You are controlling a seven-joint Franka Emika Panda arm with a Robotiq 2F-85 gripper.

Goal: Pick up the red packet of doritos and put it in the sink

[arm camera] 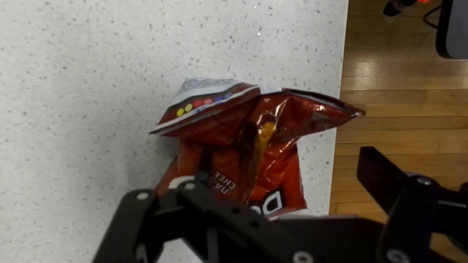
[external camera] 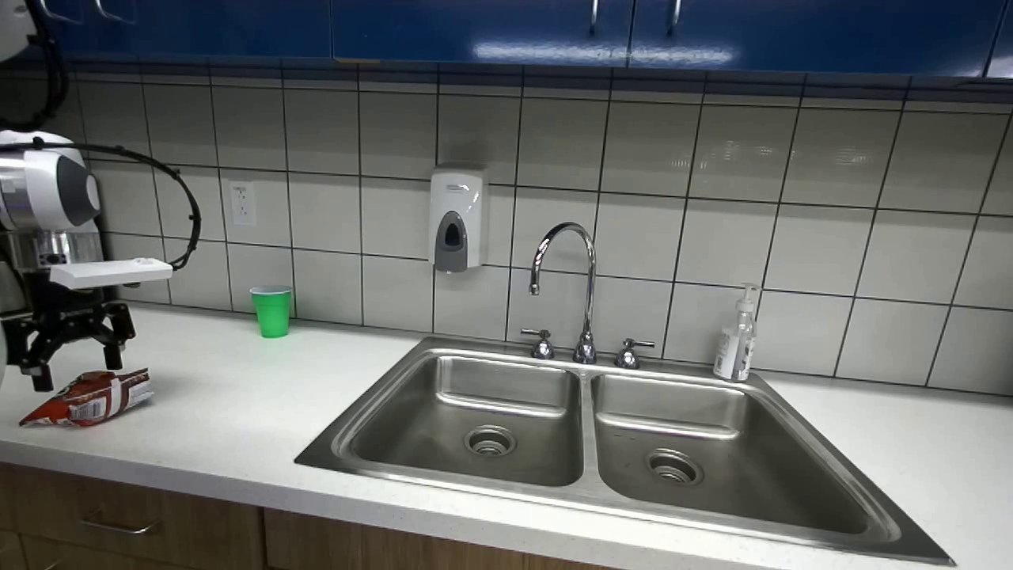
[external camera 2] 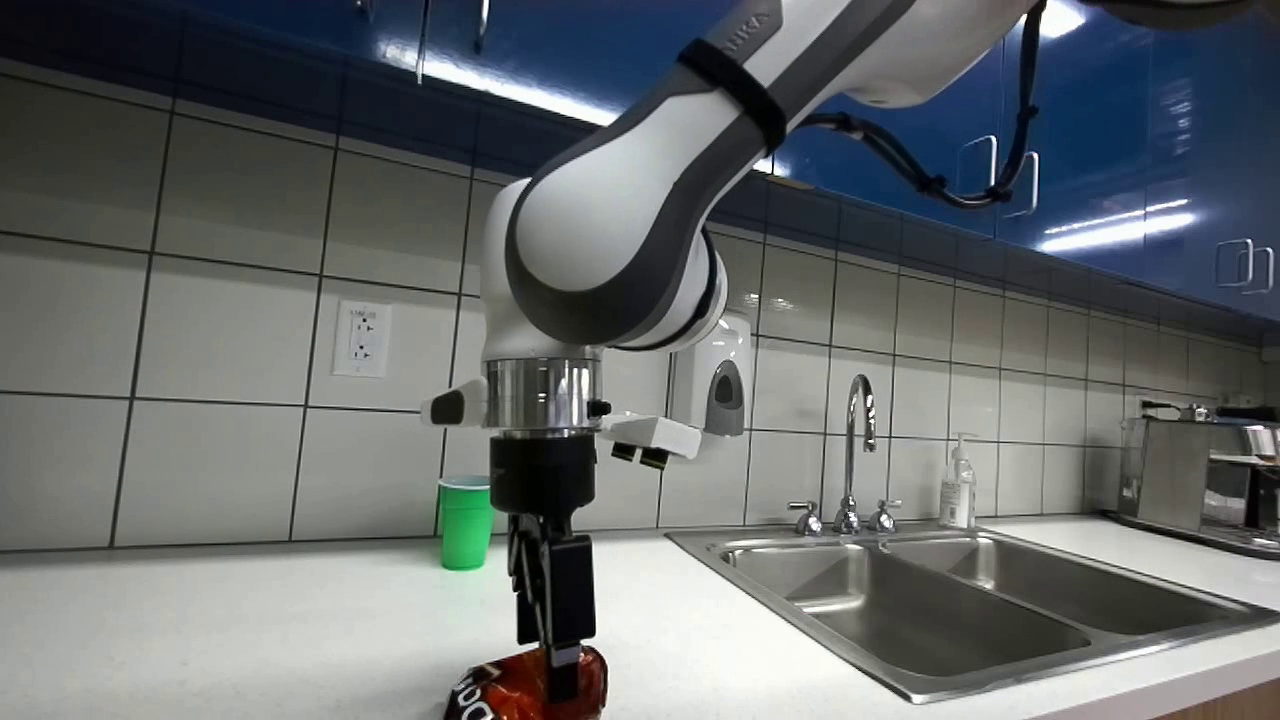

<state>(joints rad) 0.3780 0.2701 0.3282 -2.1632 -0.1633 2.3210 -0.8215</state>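
The red packet of doritos (external camera: pixel 93 398) lies crumpled on the white counter, at the left in an exterior view. It also shows at the bottom of an exterior view (external camera 2: pixel 520 682), partly hidden behind a finger and cut by the frame edge. In the wrist view the packet (arm camera: pixel 272 146) lies near the counter's edge. My gripper (external camera: pixel 77 368) is open and points down just above the packet. In the wrist view the gripper (arm camera: pixel 290 164) has its fingers wide apart, with nothing held. The steel double sink (external camera: pixel 587 423) is at the right in both exterior views (external camera 2: pixel 800 612).
A green cup (external camera: pixel 272 311) stands by the tiled wall behind the packet. A gooseneck faucet (external camera: pixel 590 293) rises at the sink's back. A soap bottle (external camera: pixel 736 344) stands at the sink's back right corner. A steel appliance (external camera 2: pixel 1195 470) stands beyond the sink.
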